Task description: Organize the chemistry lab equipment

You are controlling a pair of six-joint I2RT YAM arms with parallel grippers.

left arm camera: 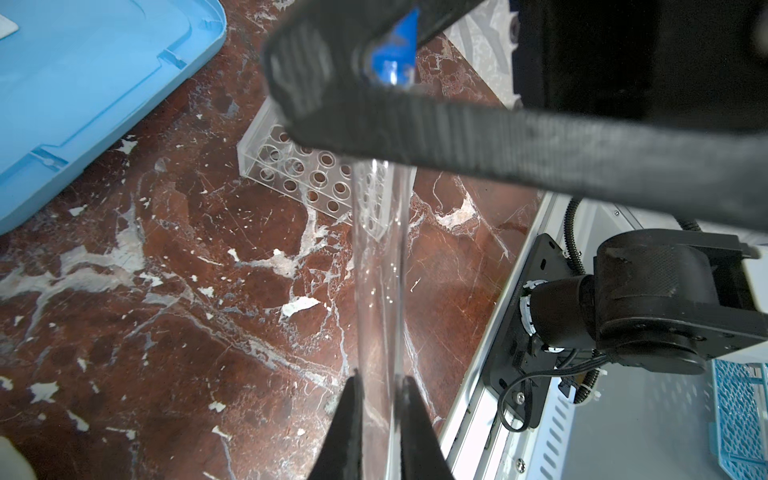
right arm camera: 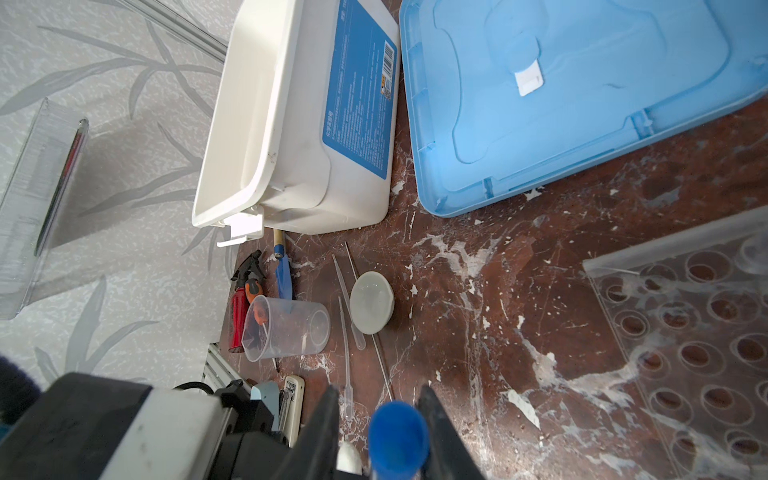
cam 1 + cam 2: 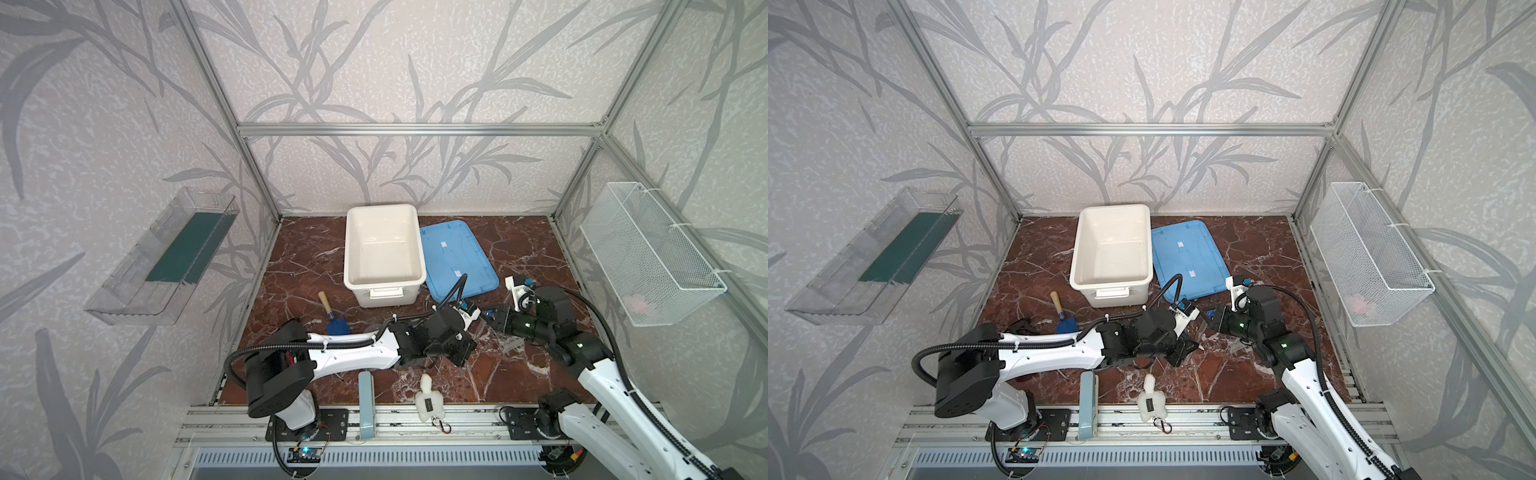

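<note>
The left gripper (image 1: 380,384) is clamping a long clear plastic tube (image 1: 380,270) well away from its cap. Its two black fingers (image 1: 347,419) are pressing tight against opposite sides of the tube wall.

The tube is being held above the red-brown marbled tabletop (image 1: 166,291), between the tabletop's middle and its right edge. It is just off the front corner of the flat light blue plastic lid (image 3: 453,253).

The right gripper (image 2: 378,392) is bracketing the tube's round blue cap (image 2: 398,432), with its jaws standing narrow on either side. One finger is looking flush with the cap, while a sliver of tabletop is showing beside the other. I cannot tell whether this gripper is truly pinching the cap.

The clear perforated rectangular rack (image 1: 307,174) is lying flat on the tabletop close by the tube, towards the right edge. In both top views the two grippers are meeting tip to tip over that spot.
</note>
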